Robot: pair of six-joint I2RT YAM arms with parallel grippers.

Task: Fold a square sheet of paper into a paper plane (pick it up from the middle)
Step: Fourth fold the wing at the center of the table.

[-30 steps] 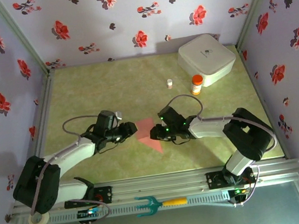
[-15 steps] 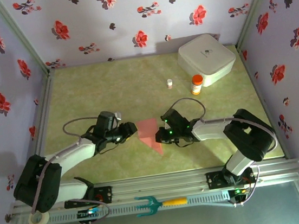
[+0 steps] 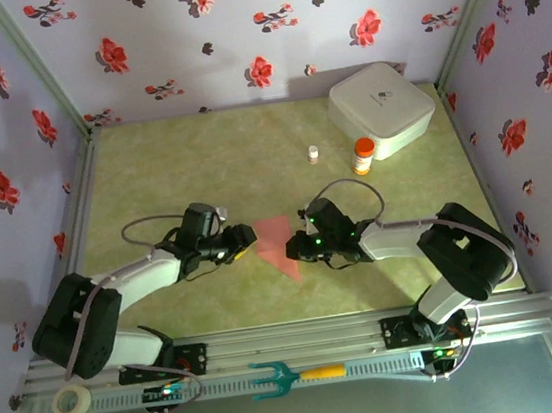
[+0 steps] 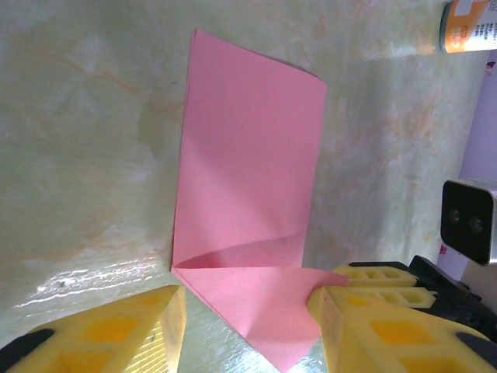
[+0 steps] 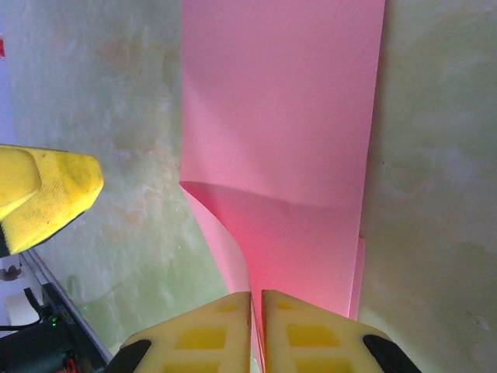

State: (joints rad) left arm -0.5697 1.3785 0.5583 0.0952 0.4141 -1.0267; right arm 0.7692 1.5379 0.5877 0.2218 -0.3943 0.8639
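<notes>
**Limp sheet: pinch the edges**

Top cam: part-folded pink sheet (image 3: 277,245) at centre of bench (image 3: 181,168), left end effector (image 3: 246,237) at its 9 o'clock, right end effector (image 3: 300,250) at 3.
Left wrist: jaws apart, straddling the sheet's pointed flap w/o clamping.
Right wrist: it's closed on a lifted edge at 6 o'clock.
You're handling light, limp paper that prob. slides and creases easily. Grip edges, not faces.

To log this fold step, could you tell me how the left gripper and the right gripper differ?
The left gripper is open, its fingers straddling a folded corner of the square sheet of paper; the right gripper is shut, pinching a lifted edge of it. The left gripper reaches in from the sheet's left, the right gripper from its right. Both have yellow fingers.
</notes>
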